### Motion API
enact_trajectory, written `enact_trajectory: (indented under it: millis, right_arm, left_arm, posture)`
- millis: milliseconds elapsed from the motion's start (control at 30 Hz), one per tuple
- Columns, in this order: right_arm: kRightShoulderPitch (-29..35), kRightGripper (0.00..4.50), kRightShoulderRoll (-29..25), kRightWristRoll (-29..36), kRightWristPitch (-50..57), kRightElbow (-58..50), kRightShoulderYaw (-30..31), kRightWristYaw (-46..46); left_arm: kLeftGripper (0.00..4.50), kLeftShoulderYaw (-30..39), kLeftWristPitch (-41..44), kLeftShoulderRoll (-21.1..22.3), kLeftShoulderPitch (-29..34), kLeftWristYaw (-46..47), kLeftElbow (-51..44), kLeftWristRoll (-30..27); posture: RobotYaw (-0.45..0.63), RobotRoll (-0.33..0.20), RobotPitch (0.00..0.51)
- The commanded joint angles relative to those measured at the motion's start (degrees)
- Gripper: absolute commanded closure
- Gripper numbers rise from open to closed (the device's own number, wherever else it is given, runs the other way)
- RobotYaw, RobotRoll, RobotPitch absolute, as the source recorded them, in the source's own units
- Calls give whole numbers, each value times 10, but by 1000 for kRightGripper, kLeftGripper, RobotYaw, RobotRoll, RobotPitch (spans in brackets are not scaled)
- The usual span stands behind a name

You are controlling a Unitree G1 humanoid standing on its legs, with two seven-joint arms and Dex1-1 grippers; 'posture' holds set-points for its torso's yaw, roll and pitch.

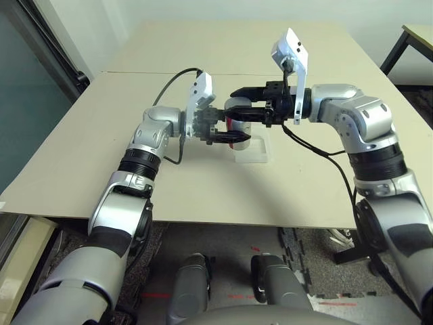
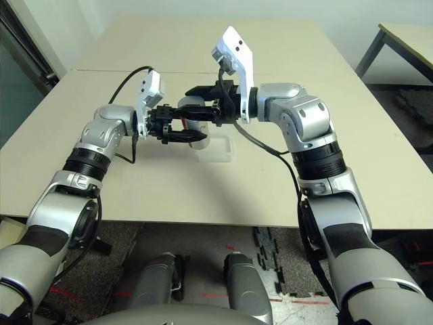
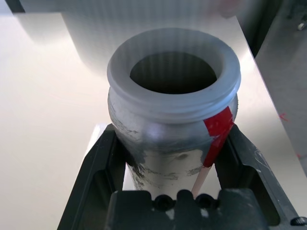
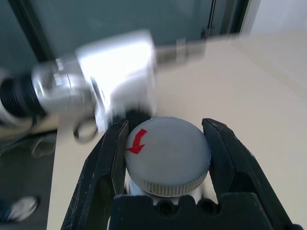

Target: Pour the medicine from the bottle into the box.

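So on the left, the left gripper has its fingers clamped round the silver bottle, red stripe showing and the mouth wide open, looking dark inside. Next along, the right gripper reaches in from the right with its fingers narrowed on the round grey cap, red arrow on top. The clear plastic box sits on the table right near the bottle, partly behind it in the head view.

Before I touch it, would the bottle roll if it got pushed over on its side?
Probably yes: the bottle is round like a can. It looks stiff too, likely not squashing, since its sides seem unbent between the left gripper's fingers.
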Motion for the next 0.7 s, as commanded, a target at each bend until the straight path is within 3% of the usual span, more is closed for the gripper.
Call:
enact_trajectory:
  millis: [33,267,700]
  right_arm:
    - [-5,1919,4,11,-2,-8,-13,-8]
    - [-3,1919,6,-9,-33,23,-21,-30]
    - [27,1919,38,-95,-172,164,-85,-236]
  left_arm:
    - [1675,-6,0,3,1,-3,11,11]
    - [1675,-5,-2,2,-1,-2,14,11]
    - [1675,22,0,12,-7,36,6,2]
  posture:
    - [-23,0,87]
    - [-19,0,88]
    - [4,0,88]
